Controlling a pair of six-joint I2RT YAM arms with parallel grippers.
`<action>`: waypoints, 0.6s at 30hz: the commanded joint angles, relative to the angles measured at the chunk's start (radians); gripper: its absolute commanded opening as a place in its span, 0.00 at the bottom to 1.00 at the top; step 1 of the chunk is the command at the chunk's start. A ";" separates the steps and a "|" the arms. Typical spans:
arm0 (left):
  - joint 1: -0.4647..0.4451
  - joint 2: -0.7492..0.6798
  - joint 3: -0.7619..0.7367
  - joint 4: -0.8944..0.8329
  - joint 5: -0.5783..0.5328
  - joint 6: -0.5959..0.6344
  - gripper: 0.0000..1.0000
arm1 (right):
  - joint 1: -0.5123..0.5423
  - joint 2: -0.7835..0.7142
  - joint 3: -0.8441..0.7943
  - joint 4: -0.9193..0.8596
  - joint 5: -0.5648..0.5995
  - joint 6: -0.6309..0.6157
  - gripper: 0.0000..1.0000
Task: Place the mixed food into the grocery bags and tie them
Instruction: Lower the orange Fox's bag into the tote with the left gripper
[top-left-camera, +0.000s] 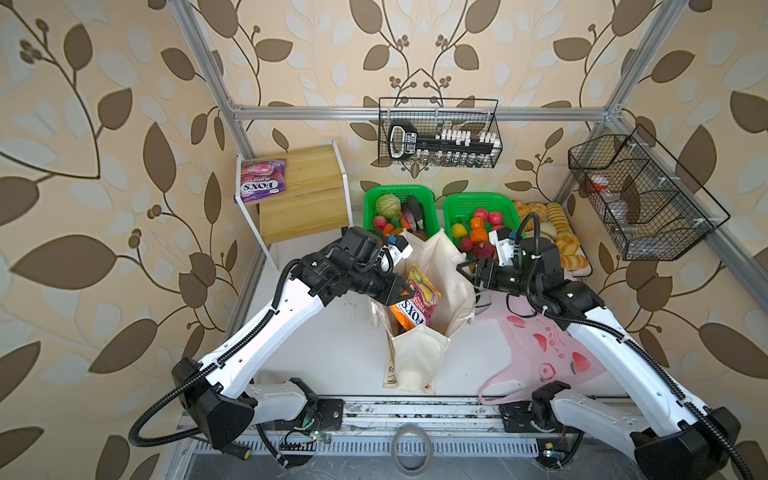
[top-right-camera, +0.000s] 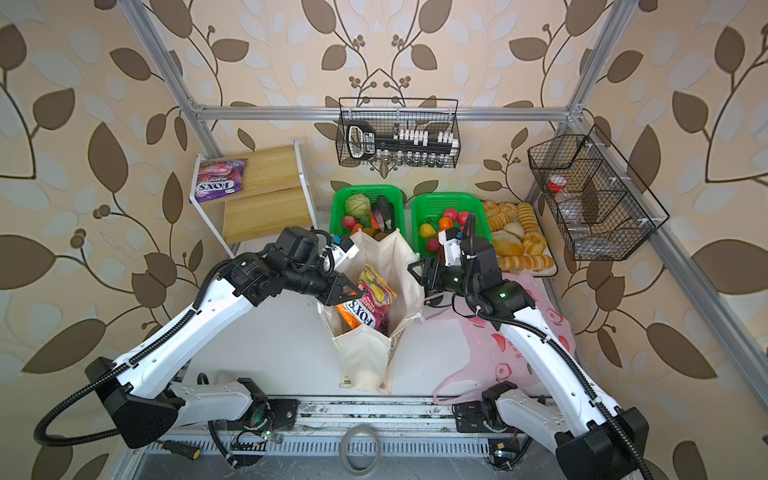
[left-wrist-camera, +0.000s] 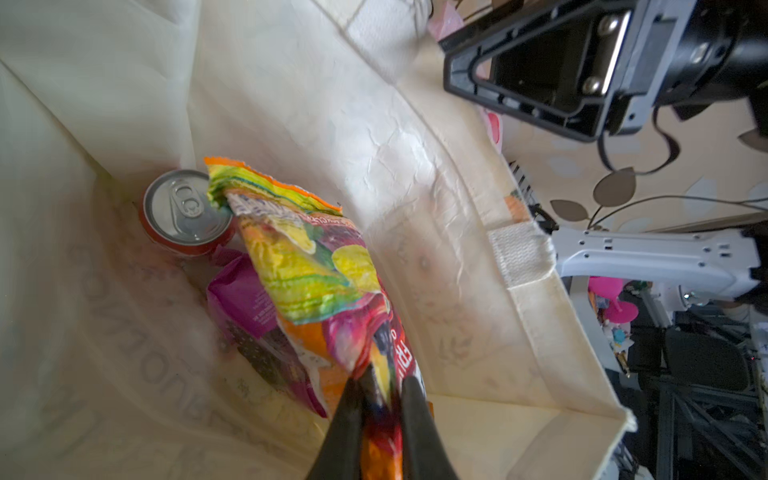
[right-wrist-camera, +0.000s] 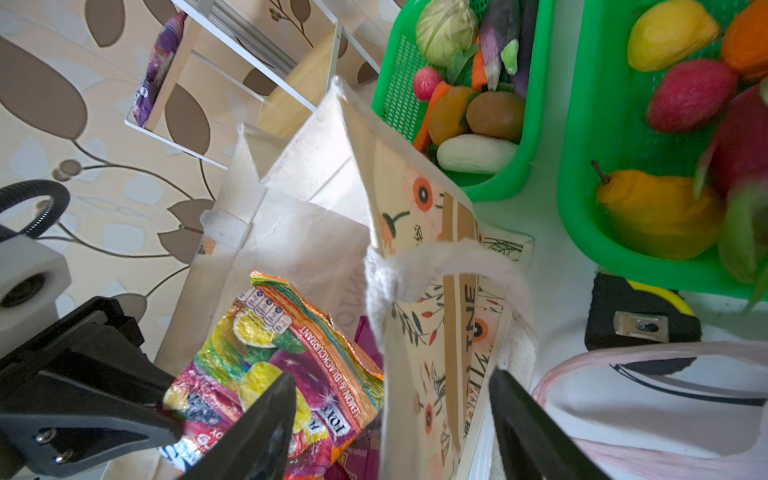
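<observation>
Firmly clamped with the left gripper (top-left-camera: 404, 296) on the orange FOX'S packet (top-left-camera: 419, 300), jaws nearly together on one crumpled end; up close in the left wrist view, found the dark fingers (left-wrist-camera: 345, 415) pinching the foil. Held that packet tilted in the mouth of the canvas tote (top-left-camera: 415, 361), with the gripped end above the rim and the far end down inside by the lid of the red soda can (left-wrist-camera: 187, 212); could not tell whether touching it. Found the can upright on the tote's floor and the purple snack packet (left-wrist-camera: 245, 307) lying just beside it, partly under the orange one. Had the right gripper (top-left-camera: 464, 269) spread wide at the tote's opposite rim, clamping nothing. In the right wrist view, saw the tote's printed side wall and white strap between its two fingers (right-wrist-camera: 266, 419), contact unclear. Saw the tote standing open mid-way across the white tabletop (top-left-camera: 332, 345) in both top views. Noted the pink plastic bag (top-left-camera: 540, 353), printed with peaches, lying flat to the tote's right, partly beneath the right arm. Behind the tote, noted the left-hand green basket (top-left-camera: 368, 203) holding the green cabbage (top-left-camera: 387, 204) and a brown potato (right-wrist-camera: 494, 116), then the right-hand green basket (top-left-camera: 448, 210) with mixed fruit. Farther out, spotted the bread loaves (top-left-camera: 559, 232) at the right and the purple FOX'S packet (top-left-camera: 262, 180) on the wooden shelf (top-left-camera: 316, 174) at the left.
</observation>
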 joint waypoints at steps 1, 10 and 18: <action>-0.020 0.017 0.043 -0.061 -0.043 0.061 0.00 | -0.001 0.015 -0.001 -0.035 -0.049 0.006 0.74; -0.175 0.109 0.057 -0.027 -0.077 0.065 0.01 | 0.009 0.048 -0.001 -0.040 -0.064 -0.001 0.74; -0.239 0.177 0.174 -0.200 -0.223 0.121 0.47 | 0.013 0.058 0.000 -0.063 -0.058 -0.019 0.74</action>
